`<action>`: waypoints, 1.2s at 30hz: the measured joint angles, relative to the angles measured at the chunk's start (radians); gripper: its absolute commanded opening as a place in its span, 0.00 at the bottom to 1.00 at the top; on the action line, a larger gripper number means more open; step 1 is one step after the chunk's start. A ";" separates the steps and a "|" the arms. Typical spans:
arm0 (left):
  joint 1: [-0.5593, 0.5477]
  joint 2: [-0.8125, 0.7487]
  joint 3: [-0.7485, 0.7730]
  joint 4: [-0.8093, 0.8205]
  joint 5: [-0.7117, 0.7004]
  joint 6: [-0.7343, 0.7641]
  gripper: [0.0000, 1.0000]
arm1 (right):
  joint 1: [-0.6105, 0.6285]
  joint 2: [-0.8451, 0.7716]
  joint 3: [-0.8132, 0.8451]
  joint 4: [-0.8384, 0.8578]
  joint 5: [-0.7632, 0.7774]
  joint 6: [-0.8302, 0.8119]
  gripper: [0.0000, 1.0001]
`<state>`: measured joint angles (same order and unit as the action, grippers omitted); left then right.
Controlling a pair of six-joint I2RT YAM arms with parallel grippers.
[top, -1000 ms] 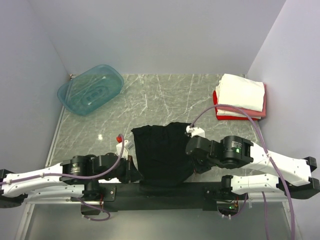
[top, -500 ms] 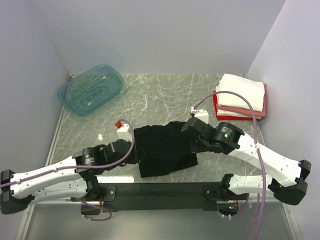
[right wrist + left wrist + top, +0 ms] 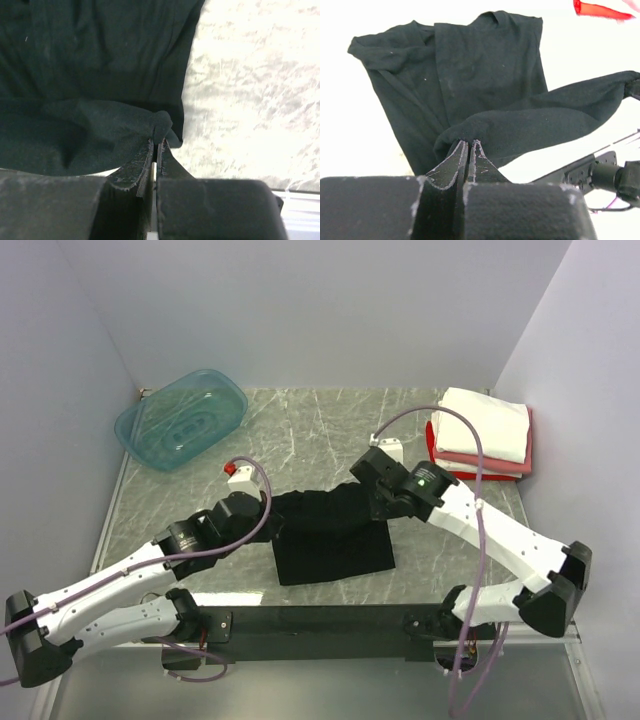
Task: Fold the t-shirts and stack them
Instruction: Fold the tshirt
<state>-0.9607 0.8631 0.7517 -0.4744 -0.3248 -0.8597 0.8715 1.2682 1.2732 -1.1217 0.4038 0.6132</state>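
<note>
1. Top external view showed the black t-shirt (image 3: 333, 545) lying on the marble table (image 3: 320, 430) between my two arms. Its far edge lay on the table and its near edge was lifted, being carried over toward it.
2. My left gripper (image 3: 470, 145) was pinched tight on a fold of black cloth at the shirt's left side, with only fabric between the jaws.
3. My right gripper (image 3: 156, 142) was clamped just as tightly on a small tuck of cloth at the shirt's right edge.
4. The stack of folded shirts (image 3: 482, 435), white over pink over red, sat at the far right of the table, well apart from the black one.
5. I judged the cloth soft, light and limp, because the raised edge sagged between my two holds. It would drape wherever it went unsupported.
6. I judged that holds belonged at matching points on opposite edges, kept taut so the fold line ran straight.
7. Such a thin pinch could slip, I thought, so any carry-over called for gentle, even motion.
</note>
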 measured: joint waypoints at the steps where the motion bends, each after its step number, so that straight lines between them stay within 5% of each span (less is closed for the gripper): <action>1: 0.012 0.006 -0.002 0.007 0.003 0.002 0.00 | -0.011 0.011 0.002 0.010 0.000 -0.008 0.00; 17: 0.206 0.150 -0.129 0.198 0.085 0.054 0.00 | -0.166 0.286 0.010 0.211 -0.031 -0.123 0.00; 36: 0.351 0.410 -0.091 0.371 0.156 0.138 0.00 | -0.269 0.518 0.167 0.284 -0.076 -0.188 0.00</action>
<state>-0.6098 1.2732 0.6605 -0.1032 -0.1688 -0.7212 0.6029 1.7863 1.4403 -0.8375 0.3279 0.4255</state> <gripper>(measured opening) 0.022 0.022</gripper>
